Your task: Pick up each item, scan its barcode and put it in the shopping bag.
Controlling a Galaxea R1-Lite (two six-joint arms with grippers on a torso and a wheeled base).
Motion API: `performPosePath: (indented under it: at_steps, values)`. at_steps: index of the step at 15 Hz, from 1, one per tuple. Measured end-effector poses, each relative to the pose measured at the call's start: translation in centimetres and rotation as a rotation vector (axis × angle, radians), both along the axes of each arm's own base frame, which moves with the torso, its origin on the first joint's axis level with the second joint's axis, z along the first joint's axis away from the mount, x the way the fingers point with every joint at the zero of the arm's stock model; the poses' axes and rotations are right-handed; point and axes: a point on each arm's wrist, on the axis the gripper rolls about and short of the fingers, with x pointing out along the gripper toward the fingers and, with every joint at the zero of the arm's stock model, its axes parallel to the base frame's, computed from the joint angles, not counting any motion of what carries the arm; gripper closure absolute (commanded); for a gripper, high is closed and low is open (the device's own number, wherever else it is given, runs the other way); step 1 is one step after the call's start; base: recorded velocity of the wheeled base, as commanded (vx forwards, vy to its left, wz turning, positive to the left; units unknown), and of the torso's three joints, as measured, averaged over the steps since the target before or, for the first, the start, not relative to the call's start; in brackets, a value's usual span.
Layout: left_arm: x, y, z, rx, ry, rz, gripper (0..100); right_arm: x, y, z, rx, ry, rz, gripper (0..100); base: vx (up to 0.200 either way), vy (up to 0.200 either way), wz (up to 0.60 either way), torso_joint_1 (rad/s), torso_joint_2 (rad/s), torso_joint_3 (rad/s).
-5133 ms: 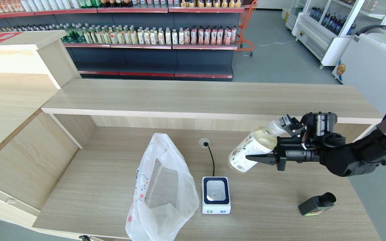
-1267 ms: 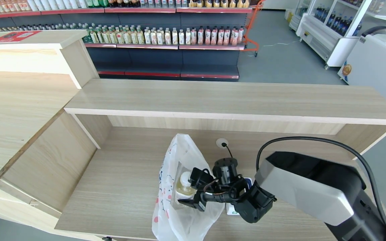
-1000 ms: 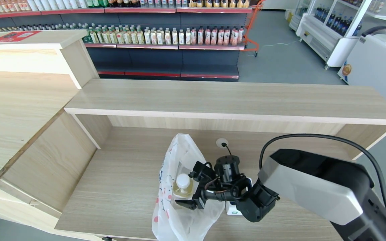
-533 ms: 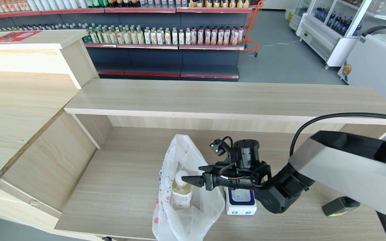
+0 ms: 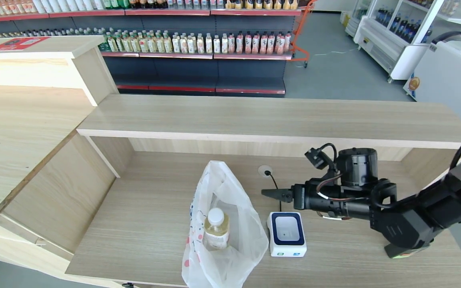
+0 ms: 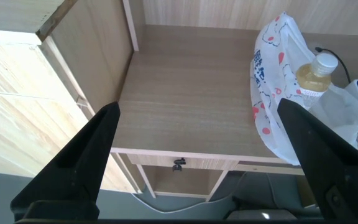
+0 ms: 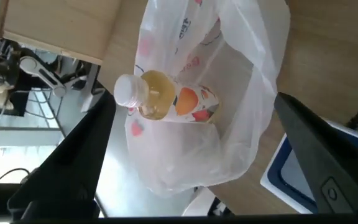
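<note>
A white plastic shopping bag stands open on the counter's lower shelf. Inside it a pale tea bottle with a white cap stands upright. To the bag's right lies the white and blue barcode scanner. My right gripper hangs open and empty above the scanner's far end, apart from the bag. A dark item lies on the shelf at the right, mostly hidden under my right arm. The right wrist view looks down on the bottle in the bag. My left gripper is open, off to the bag's left.
The scanner's black cable runs back to a round socket. A raised counter top overhangs the shelf's far side, and a side panel closes its left. Bare shelf lies left of the bag.
My right gripper has let go of the bottle inside the bag, then risen and drawn back to the right, above the scanner's far end. The bottle now stands upright in the bag.
</note>
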Motion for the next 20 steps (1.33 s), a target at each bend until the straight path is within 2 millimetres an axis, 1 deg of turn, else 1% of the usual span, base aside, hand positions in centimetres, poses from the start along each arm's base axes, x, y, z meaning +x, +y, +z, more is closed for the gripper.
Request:
performPosePath:
  at_steps: [2,4,6,7,8,9,11,15,17,20]
  values:
    - [0.0,0.0,0.0,0.000,0.000,0.000,0,-1.6,-3.3,2.5,-0.025,-0.014,-0.070,0,0.000,0.000,0.00,0.000,0.00,0.000]
    - [0.0,0.0,0.0,0.000,0.000,0.000,0,-3.8,-7.1,4.5,-0.114,-0.010,-0.183,0,0.000,0.000,0.00,0.000,0.00,0.000]
    - [0.0,0.0,0.0,0.000,0.000,0.000,0,-5.8,-11.6,5.6,-0.275,-0.032,-0.389,0,0.000,0.000,0.00,0.000,0.00,0.000]
    - [0.0,0.0,0.0,0.000,0.000,0.000,0,-6.6,-13.4,5.8,-0.342,-0.042,-0.481,0,0.000,0.000,0.00,0.000,0.00,0.000]
    - [0.0,0.0,0.0,0.000,0.000,0.000,0,-7.3,-14.7,6.1,-0.373,-0.047,-0.550,0,0.000,0.000,0.00,0.000,0.00,0.000]
    - [0.0,0.0,0.0,0.000,0.000,0.000,0,-8.0,-15.5,6.4,-0.376,-0.052,-0.592,0,0.000,0.000,0.00,0.000,0.00,0.000]
    - [0.0,0.0,0.0,0.000,0.000,0.000,0,-9.5,-16.2,6.9,-0.359,-0.066,-0.643,0,0.000,0.000,0.00,0.000,0.00,0.000]
    - [0.0,0.0,0.0,0.002,0.000,-0.001,0,-12.3,-16.1,7.0,-0.342,-0.090,-0.651,0,0.000,0.000,0.00,0.000,0.00,0.000]
    - [0.0,0.0,0.0,0.000,0.000,-0.001,0,-13.2,-16.0,6.8,-0.340,-0.094,-0.651,0,0.000,-0.200,0.00,0.000,0.01,0.002]
    - [0.0,0.0,0.0,0.001,0.000,0.000,0,-13.6,-15.9,7.0,-0.338,-0.103,-0.653,0,0.000,-0.200,0.00,0.005,0.00,0.004]
